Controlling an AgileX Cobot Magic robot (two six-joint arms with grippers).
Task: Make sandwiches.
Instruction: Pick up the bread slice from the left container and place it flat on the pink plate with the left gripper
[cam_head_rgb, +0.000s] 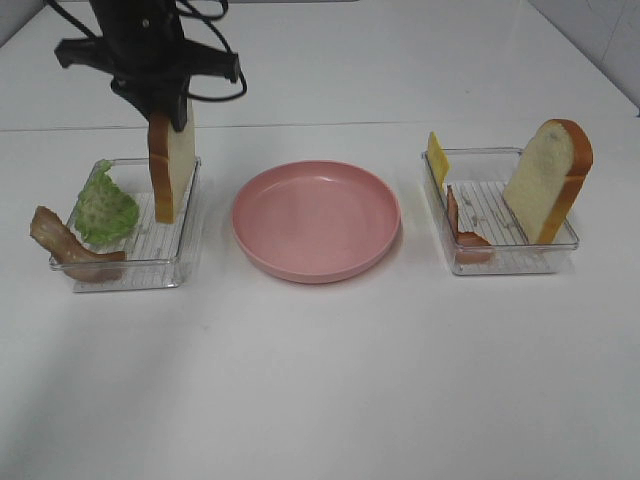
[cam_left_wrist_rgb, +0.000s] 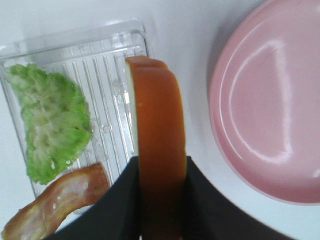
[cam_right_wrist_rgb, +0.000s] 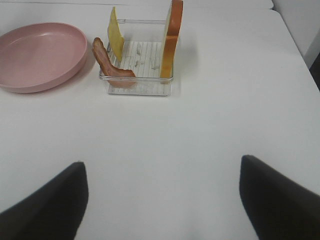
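Left wrist view shows the left gripper (cam_left_wrist_rgb: 161, 200) pointing down, its fingers (cam_left_wrist_rgb: 117, 205) clamped on a bread slice (cam_left_wrist_rgb: 157, 130) that stands upright between them over a tray (cam_left_wrist_rgb: 100, 55), with lettuce (cam_left_wrist_rgb: 52, 125) off to one side. The right gripper (cam_right_wrist_rgb: 160, 200) hovers spread wide over the table (cam_right_wrist_rgb: 160, 140), and a second tray (cam_right_wrist_rgb: 137, 87) lies well ahead of its fingertips.

Lit brightly and evenly from above; threw a soft shadow under the pink plate (cam_head_rgb: 316, 220); left white glare streaks on its glossy surface in the left wrist view; looked slightly soft throughout
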